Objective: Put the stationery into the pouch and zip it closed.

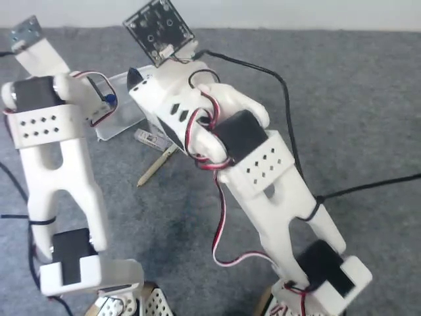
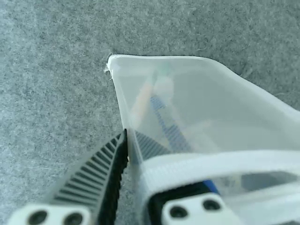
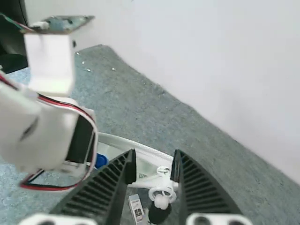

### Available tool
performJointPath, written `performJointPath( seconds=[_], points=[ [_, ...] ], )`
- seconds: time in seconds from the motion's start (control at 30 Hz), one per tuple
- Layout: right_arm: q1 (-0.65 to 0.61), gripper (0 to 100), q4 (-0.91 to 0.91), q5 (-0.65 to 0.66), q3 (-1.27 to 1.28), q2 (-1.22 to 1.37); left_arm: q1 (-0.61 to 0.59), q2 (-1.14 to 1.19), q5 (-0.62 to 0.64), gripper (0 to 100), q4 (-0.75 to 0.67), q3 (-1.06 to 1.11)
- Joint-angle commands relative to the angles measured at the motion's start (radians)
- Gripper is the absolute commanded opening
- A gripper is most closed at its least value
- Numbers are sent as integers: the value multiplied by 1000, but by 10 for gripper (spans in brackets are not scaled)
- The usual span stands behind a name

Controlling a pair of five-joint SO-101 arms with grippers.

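Pouch [image 1: 125,115], translucent, is found on the grey carpet [image 1: 368,99]. At its left edge one wall is pinched between the closed fingers of the left gripper [image 2: 133,143]; an orange writing tool [image 2: 140,101] and a blue pen [image 2: 165,123] are seen inside. Over the pouch's zipper end the right gripper [image 3: 152,161] is held with its jaws apart, the white zipper pull [image 3: 161,196] framed between them. Just beside the pouch, on the side nearer the arm bases, a small white item [image 1: 150,137] and a pencil [image 1: 156,164] are lying.
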Motion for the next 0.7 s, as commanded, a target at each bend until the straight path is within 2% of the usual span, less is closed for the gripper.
performJointPath(
  seconds=[0.0,0.37,0.47,0.53,0.67],
  points=[
    [-10,117,2,12,-34,-67,-2,-61,-6,10,-25,-12],
    [-7,117,21,-52,-37,-71,-32,-72,-6,11,-15,-28],
    [15,113,19,-54,-37,-77,28,-100,-55,11,52,-79],
    [21,113,21,-55,-37,-85,57,-141,-97,11,48,-73],
    [59,113,28,-66,-37,-96,-20,-215,-55,11,11,-38]
  ],
)
